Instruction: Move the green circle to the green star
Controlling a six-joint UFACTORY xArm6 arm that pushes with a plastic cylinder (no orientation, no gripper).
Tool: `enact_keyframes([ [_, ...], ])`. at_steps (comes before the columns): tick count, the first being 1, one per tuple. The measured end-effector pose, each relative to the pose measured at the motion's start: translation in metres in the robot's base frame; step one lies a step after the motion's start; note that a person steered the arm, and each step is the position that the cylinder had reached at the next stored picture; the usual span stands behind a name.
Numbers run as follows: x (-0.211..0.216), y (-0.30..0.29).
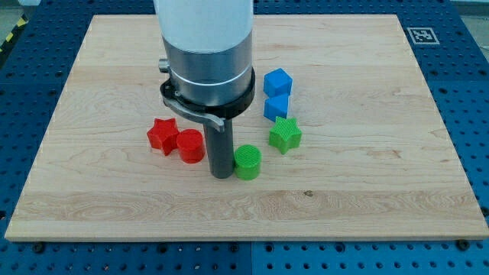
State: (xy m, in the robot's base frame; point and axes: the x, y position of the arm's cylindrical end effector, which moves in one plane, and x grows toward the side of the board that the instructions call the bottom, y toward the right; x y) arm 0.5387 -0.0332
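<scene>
Nothing here is sitting inside a box or a bowl; all the blocks are lying loose on the counter (367,191), a pale wooden board. The board is resting on a blue table with rows of little holes (466,92).

The green circle (247,162) is sitting near the middle, and my tip (221,176) is touching its side toward the view's left. The green star (285,135) is waiting just beside the circle, up and toward the view's right, with a small gap between them. Two blue blocks, one (278,81) above the other (276,106), are standing right behind the star. A red star (163,135) and a red circle (190,146) are touching each other at the view's left of my tip.

There is no hand here, only the rod, so nothing is being gripped. The big white and grey arm (206,53) is getting cut off at the view's top. It is hiding some of the board behind it.
</scene>
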Motion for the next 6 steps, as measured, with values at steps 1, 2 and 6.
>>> enact_keyframes([
  [1, 0.000, 0.009],
  [2, -0.002, 0.027],
  [6, -0.010, 0.044],
])
